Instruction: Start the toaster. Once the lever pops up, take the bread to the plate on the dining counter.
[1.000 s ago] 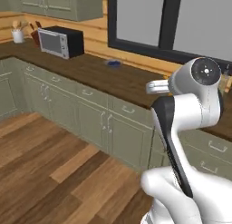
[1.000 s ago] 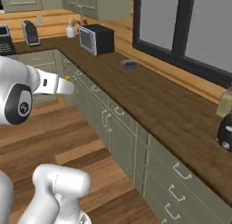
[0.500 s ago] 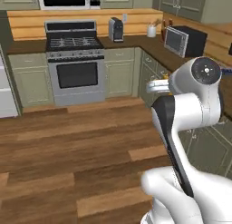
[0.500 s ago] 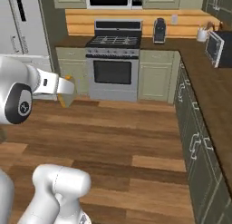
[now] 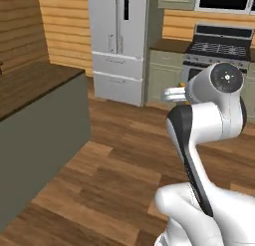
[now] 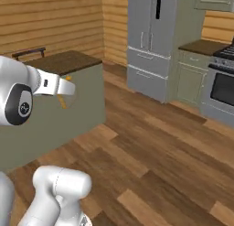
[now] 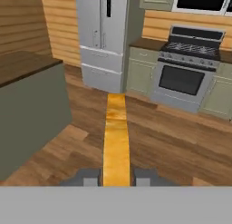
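Left base view: my arm (image 5: 209,120) fills the 4 o'clock part, the dining counter (image 5: 30,83) sits at 9 o'clock with its dark wood top and plain grey front, and the fridge (image 5: 122,43) stands at 12 with the stove (image 5: 219,53) at 2.

Right base view: I see the gripper (image 6: 64,90) at 9 o'clock, held out over the floor (image 6: 155,152) just short of the counter's end, with the bread (image 6: 62,99) hanging between its fingers — jaws closed on it.

Hand view: the bread (image 7: 116,141) runs edge-on from 6 o'clock up toward centre, pinched between both fingertips (image 7: 88,177); counter at 9, fridge at 12, stove at 2.
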